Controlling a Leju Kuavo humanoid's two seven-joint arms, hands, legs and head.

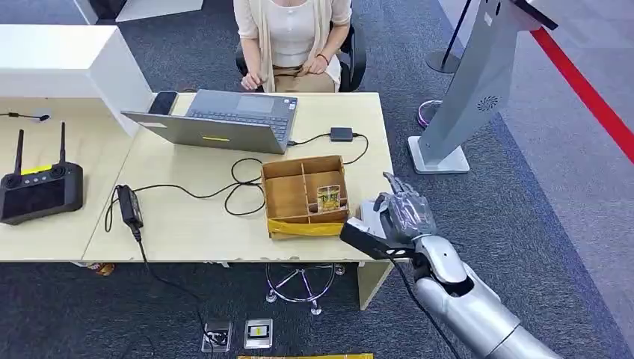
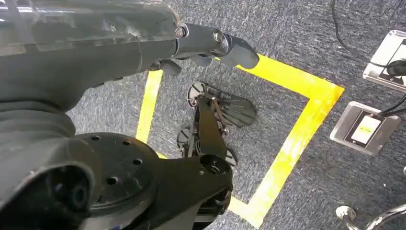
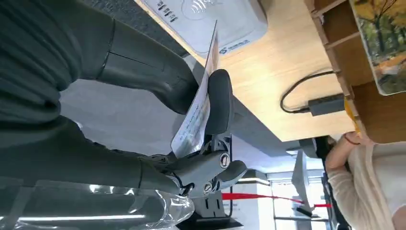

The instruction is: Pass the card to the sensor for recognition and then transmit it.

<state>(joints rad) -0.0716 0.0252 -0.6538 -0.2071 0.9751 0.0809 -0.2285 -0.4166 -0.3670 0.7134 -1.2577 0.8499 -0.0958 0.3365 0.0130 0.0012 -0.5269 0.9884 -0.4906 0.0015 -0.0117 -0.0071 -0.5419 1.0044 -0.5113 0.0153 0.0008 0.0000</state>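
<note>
In the right wrist view my right hand [image 3: 191, 120] pinches a white printed card [image 3: 197, 112] between the thumb and a dark finger. The card stands on edge, just above a white card sensor [image 3: 215, 17] lying on the wooden table [image 3: 282, 62]. I cannot tell whether the card touches the sensor. In the head view the right hand [image 1: 400, 213] hovers over the table's [image 1: 194, 224] front right corner, beside a cardboard divider box [image 1: 303, 196]. My left hand [image 2: 210, 45] hangs over the carpet with nothing in its fingers.
A picture card [image 1: 328, 197] lies in one box compartment. A laptop [image 1: 217, 123], cables, a power adapter [image 1: 129, 206] and a black controller [image 1: 39, 191] sit on the tables. A person [image 1: 293, 37] sits behind the table. A grey kiosk [image 1: 478, 82] stands to the right.
</note>
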